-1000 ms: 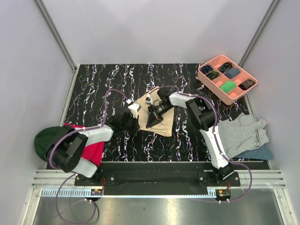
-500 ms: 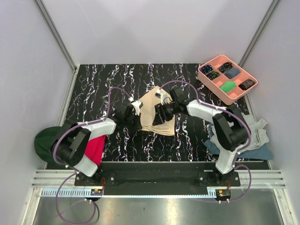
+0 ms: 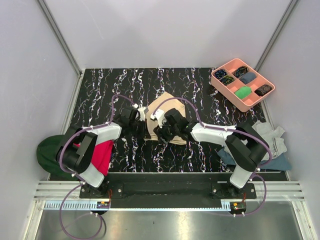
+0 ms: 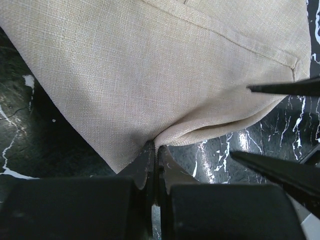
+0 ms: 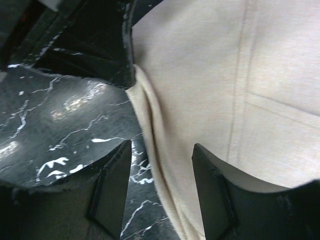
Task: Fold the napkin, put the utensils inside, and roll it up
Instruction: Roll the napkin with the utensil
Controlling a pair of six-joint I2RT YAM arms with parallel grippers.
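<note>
Though the napkin (image 3: pixel 167 105) lies folded, my left end effector (image 4: pixel 153 150) pinching its edge, my right end effector (image 5: pixel 161 152) gapes empty; utensils, rolling apparently remain.

A plain beige cloth napkin (image 3: pixel 162 104) is seen lying on the black, white-veined table (image 3: pixel 125 82) near its middle. The left gripper (image 3: pixel 145 125) is set at the napkin's left edge and the right gripper (image 3: pixel 158 135) over its near edge, the two close together. A salmon-pink compartment tray (image 3: pixel 228 92) is placed at the far right corner and a bright red cloth (image 3: pixel 102 155) at the near left
</note>
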